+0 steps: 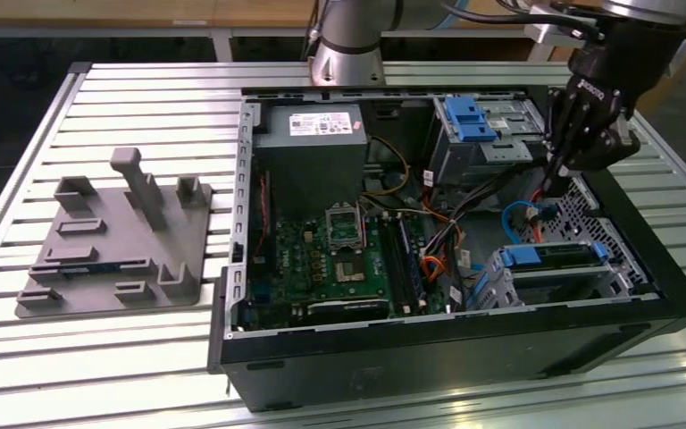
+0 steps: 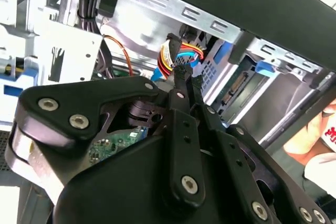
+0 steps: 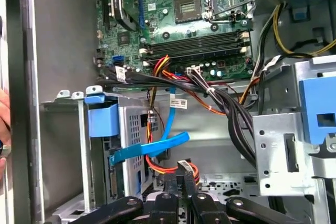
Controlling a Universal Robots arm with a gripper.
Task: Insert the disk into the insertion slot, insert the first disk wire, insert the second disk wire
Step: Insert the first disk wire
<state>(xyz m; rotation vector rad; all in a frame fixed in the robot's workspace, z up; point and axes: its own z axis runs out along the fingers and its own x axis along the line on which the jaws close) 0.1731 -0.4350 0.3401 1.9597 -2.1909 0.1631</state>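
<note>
Already the disk (image 1: 554, 256) sits in the insertion slot (image 1: 495, 284). The pincer (image 2: 189, 75) is pinched nearly shut, apparently on a disk wire (image 2: 184, 53) plug. Keep that plug square to the disk's port and press straight, gently.

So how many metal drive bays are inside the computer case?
2: the taller bay with the blue latch, and the insertion slot holding the disk nearer the camera. Others may be hidden.
</note>
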